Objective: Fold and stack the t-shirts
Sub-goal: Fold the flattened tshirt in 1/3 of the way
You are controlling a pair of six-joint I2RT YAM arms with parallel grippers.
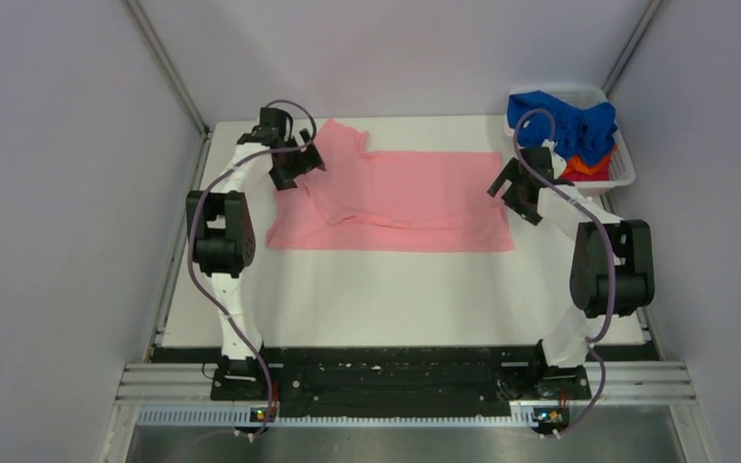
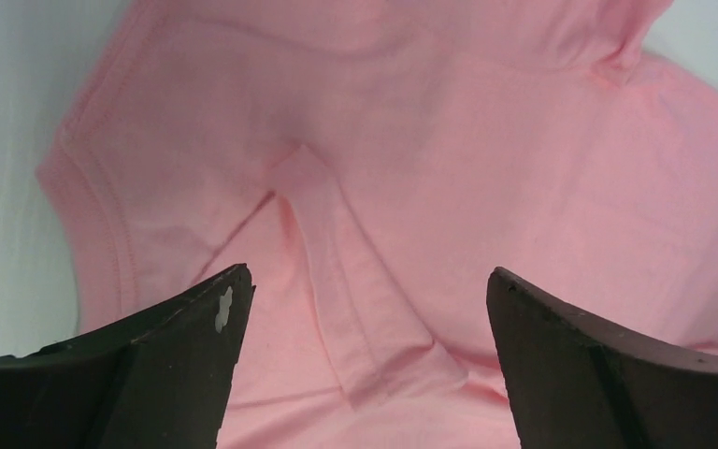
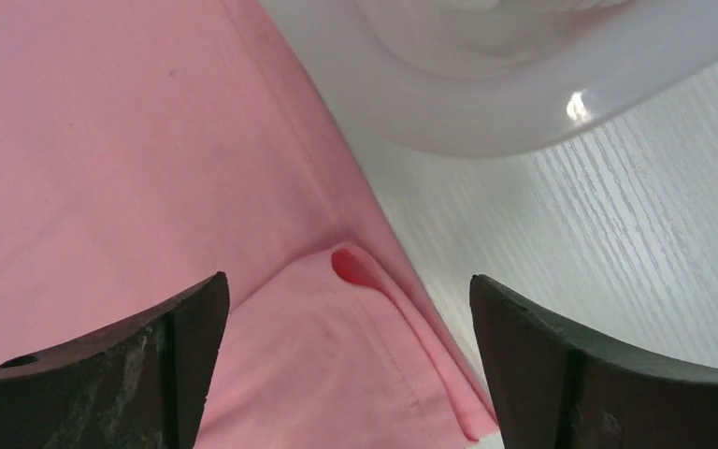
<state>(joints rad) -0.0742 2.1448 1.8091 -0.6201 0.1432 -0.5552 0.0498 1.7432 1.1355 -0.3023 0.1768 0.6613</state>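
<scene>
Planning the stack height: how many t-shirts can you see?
4: a pink t-shirt spread on the table, a blue t-shirt, an orange t-shirt and a red t-shirt heaped in the basket; more may be hidden.

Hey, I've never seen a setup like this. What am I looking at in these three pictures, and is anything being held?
These are two robot arms bolted to the near edge of a white table. The wide picture looks down from above and behind them. The other two come from a camera on each wrist, so the dark wedges at the bottom are that arm's own fingers. A salmon-pink cloth t-shirt lies partly folded on the table. At the far right a white plastic basket holds a royal blue shirt and some orange and red cloth. The left gripper and right gripper sit over opposite ends of the pink shirt, both open, holding nothing.
</scene>
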